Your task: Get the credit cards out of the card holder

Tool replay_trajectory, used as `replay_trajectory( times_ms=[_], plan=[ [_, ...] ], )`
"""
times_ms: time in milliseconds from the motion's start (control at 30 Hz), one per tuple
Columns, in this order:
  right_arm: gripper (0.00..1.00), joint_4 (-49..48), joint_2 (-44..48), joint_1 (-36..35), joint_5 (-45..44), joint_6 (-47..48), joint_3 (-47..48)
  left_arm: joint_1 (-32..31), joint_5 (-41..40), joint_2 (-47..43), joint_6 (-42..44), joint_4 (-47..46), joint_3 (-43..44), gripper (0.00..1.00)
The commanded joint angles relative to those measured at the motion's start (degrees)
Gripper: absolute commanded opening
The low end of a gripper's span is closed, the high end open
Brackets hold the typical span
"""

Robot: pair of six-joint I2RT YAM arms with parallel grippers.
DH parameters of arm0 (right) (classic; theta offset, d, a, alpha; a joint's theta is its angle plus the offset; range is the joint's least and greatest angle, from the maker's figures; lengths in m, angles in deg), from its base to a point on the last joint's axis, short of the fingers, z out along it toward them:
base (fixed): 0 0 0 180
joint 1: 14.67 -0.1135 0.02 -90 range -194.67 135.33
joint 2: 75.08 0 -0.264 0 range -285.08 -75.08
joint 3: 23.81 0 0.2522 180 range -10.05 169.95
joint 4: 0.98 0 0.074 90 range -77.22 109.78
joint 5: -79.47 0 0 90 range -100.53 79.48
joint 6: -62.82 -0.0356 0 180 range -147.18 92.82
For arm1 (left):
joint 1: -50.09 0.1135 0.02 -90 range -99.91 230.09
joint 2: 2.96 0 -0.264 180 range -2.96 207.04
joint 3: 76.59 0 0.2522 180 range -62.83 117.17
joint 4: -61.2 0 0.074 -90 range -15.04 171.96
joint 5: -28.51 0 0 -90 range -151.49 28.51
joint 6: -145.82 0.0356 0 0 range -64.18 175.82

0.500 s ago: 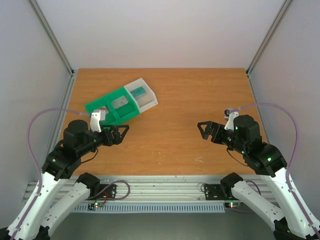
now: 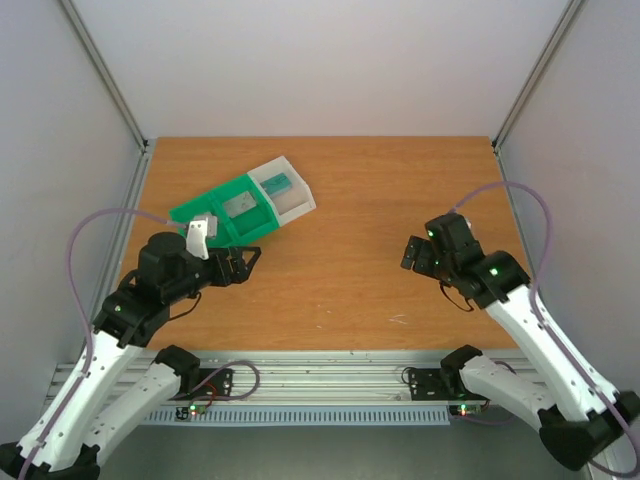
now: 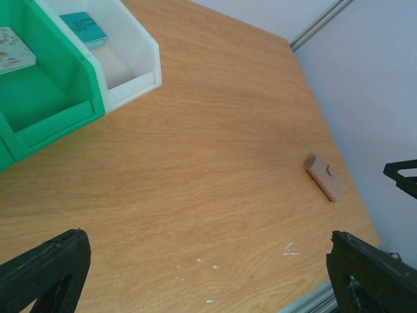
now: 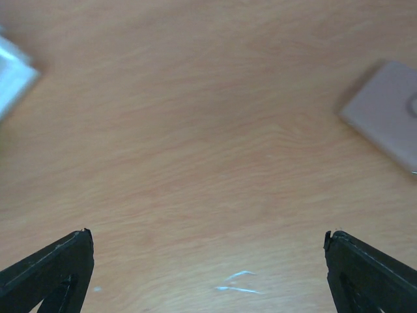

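Left gripper (image 3: 207, 238): hanging spread wide, holding nothing. Right gripper (image 4: 207, 235): likewise gaping, empty. Card holder (image 3: 324, 176): lying flat near the tabletop (image 3: 215, 130) right edge, long axis running roughly along it. Teal credit card (image 3: 83, 29): sitting in compartment tray (image 3: 140, 65), far-left.

Nothing legible (mark on teal card (image 3: 84, 29) too small).

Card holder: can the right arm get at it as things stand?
Probably yes: the right gripper hangs open over the table, the card holder lies just ahead to its right, nothing between them.
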Motion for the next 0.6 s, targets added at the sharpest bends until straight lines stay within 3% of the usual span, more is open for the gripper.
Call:
replay_trajectory(
  times_ms=[0, 300, 567],
  plan=[
    [0.96, 3.75, -5.45, 0.22, -11.61, -1.03, 1.69, 0.32, -2.65, 1.79, 2.82, -0.86, -0.06, 0.99],
    [0.74, -0.84, -15.76, 11.65, -14.06, -1.43, -0.82, 0.32, -4.49, 1.91, 6.74, 1.46, 0.93, 0.99],
    [0.69, -11.61, -27.85, 25.97, -9.38, 1.21, -4.07, 0.32, -5.61, 0.13, 11.07, 4.04, 1.66, 0.99]
  ],
)
